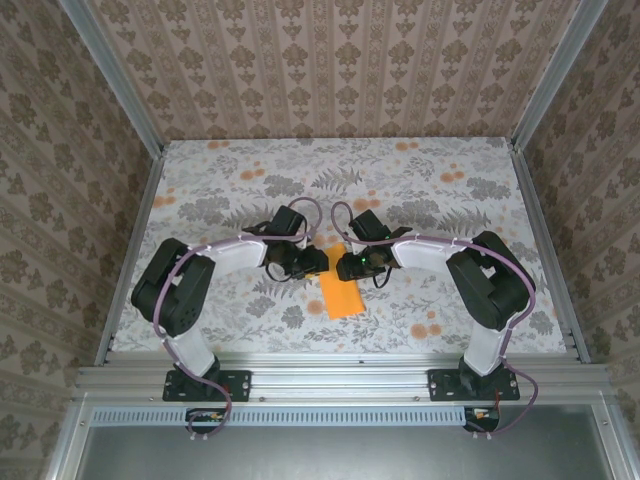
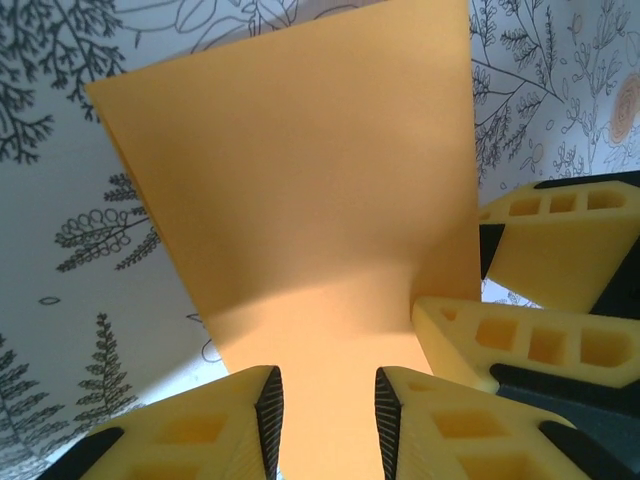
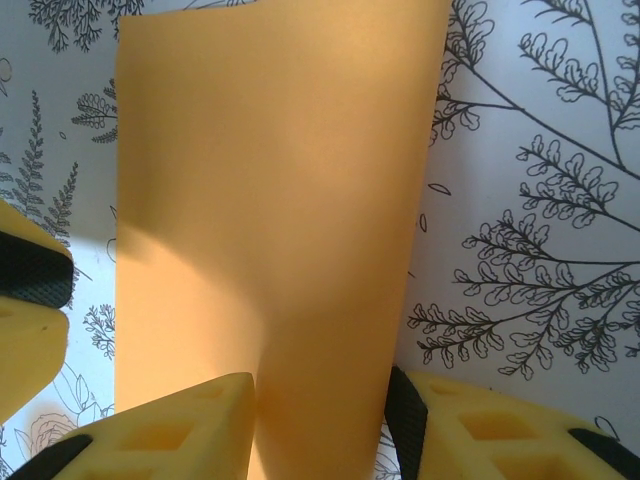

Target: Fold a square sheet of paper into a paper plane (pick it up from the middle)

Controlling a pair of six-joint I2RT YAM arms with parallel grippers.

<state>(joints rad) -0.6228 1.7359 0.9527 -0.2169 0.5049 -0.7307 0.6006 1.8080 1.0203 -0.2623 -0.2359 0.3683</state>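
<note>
The square sheet of paper [image 1: 342, 295] is bright orange and lies on the floral table as a narrow rectangle, seemingly doubled over. Both grippers meet at its far end. My left gripper [image 1: 318, 262] comes in from the left. Its jaws [image 2: 328, 410] stand apart with the paper [image 2: 300, 200] running between and under them. My right gripper [image 1: 346, 266] faces it from the right. Its jaws [image 3: 322, 420] also stand apart, and the paper [image 3: 270, 200] bulges up between them, with a sliver of table beside the right pad [image 3: 405, 415]. The paper plane is out of view.
The right gripper's yellow fingers [image 2: 540, 255] sit just right of the paper in the left wrist view. A left finger [image 3: 30, 290] shows at the right wrist view's left edge. Patterned walls [image 1: 60, 180] close the table on three sides, with an aluminium rail [image 1: 340, 380] at the near edge.
</note>
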